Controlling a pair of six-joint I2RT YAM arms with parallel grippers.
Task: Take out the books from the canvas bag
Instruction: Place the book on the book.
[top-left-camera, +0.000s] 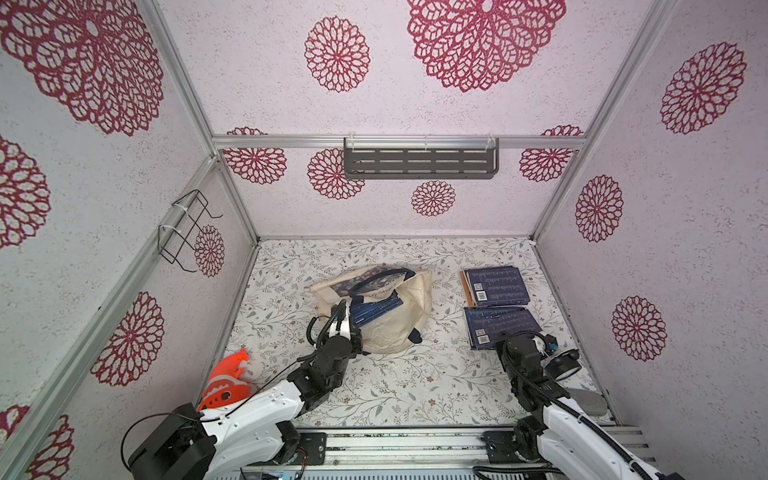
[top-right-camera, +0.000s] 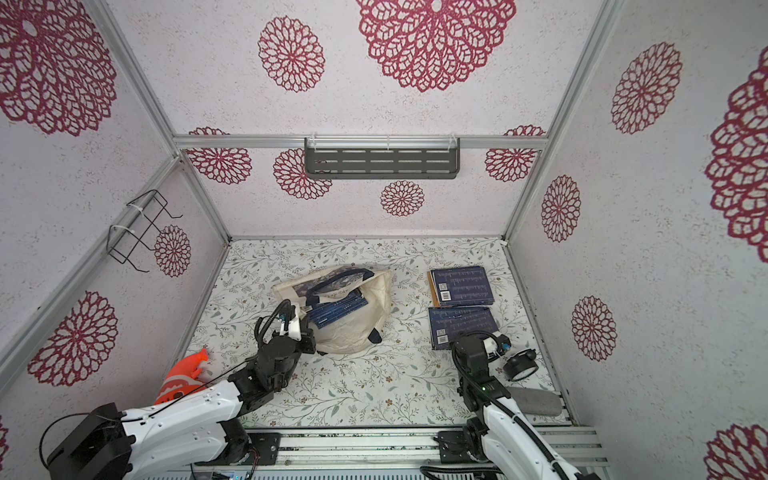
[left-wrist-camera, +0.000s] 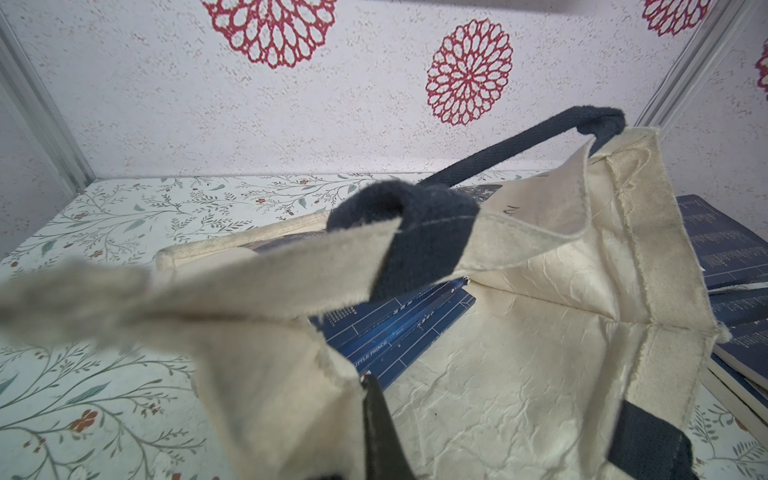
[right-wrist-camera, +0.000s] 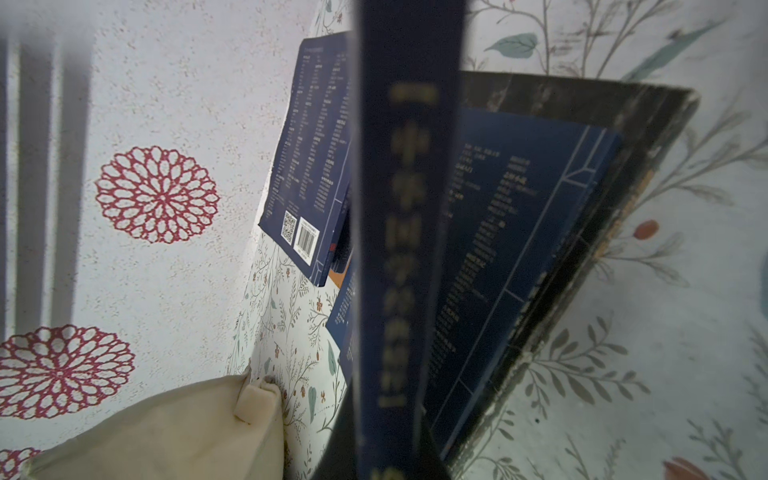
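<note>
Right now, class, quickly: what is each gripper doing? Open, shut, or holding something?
Left gripper: closed, holding the canvas bag by its rim.
Right gripper: closed, holding a dark blue book by its spine.

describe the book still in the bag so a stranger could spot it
Start at the cream canvas bag mid-table. In its open mouth lies a dark blue book. Unlike the books stacked beside the bag, it is still inside.

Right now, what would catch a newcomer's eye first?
The cream canvas bag sits mid-table, its rim pinched by the left fingers, dark blue books showing inside. To its right lie two book stacks; the right fingers clamp a blue book by its spine at the nearer one.
</note>
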